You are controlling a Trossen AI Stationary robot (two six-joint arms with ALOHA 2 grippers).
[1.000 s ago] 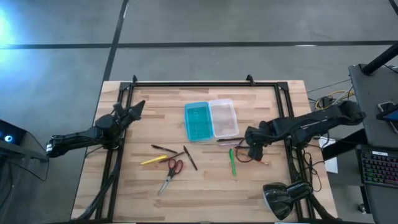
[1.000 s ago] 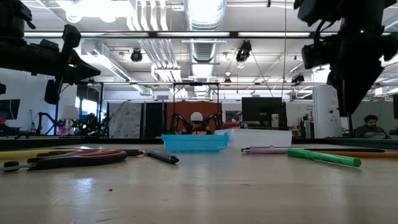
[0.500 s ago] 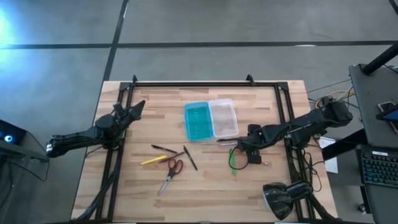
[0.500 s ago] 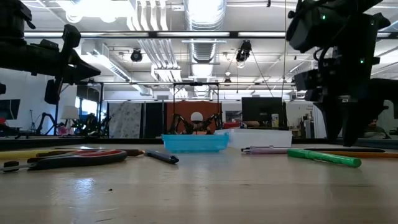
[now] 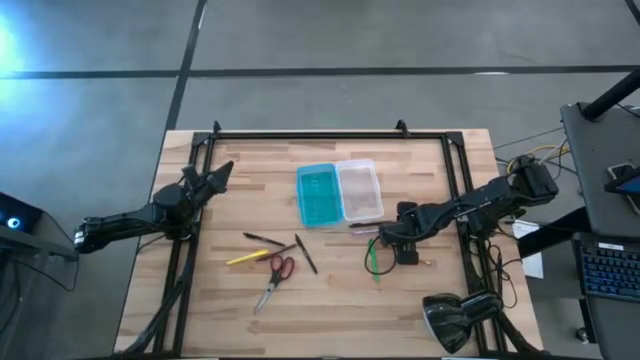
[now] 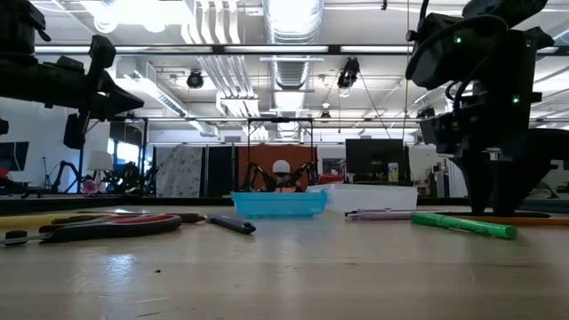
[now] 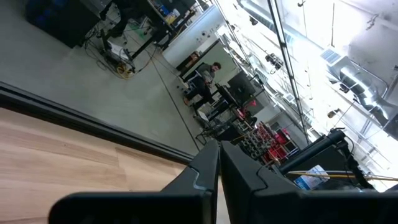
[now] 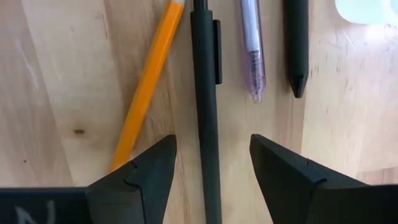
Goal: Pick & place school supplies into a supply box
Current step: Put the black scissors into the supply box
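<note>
Right wrist view tells the most: the right gripper point(image 8: 211, 168) is low over a black pen point(image 8: 207, 106), its fingers spread wide with one on each side. The pen runs straight out ahead, right down the middle of the gap. So the fingers sit across the pen, not along it, and I think they only need to close to catch it. An orange pencil point(image 8: 144, 87) lies tilted just beside the pen, so close to one finger that it might get bumped or pinched too. A see-through purple pen point(image 8: 252, 50) and another dark pen point(image 8: 296, 43) lie on the pen's other side.

High view shows what the wrist cannot: the box point(image 5: 339, 192), one half blue and one half clear, sits open near the middle of the table point(image 5: 430, 310), close to the right gripper point(image 5: 388, 240). A green marker point(image 5: 373, 262) lies by that gripper. The yellow pencil point(image 5: 247, 257) and red scissors point(image 5: 274, 280) lie farther toward the left arm. The right arm is much nearer the pen. The left gripper point(image 5: 218, 173) waits at the table's left edge, fingers pressed together in its own wrist view.
</note>
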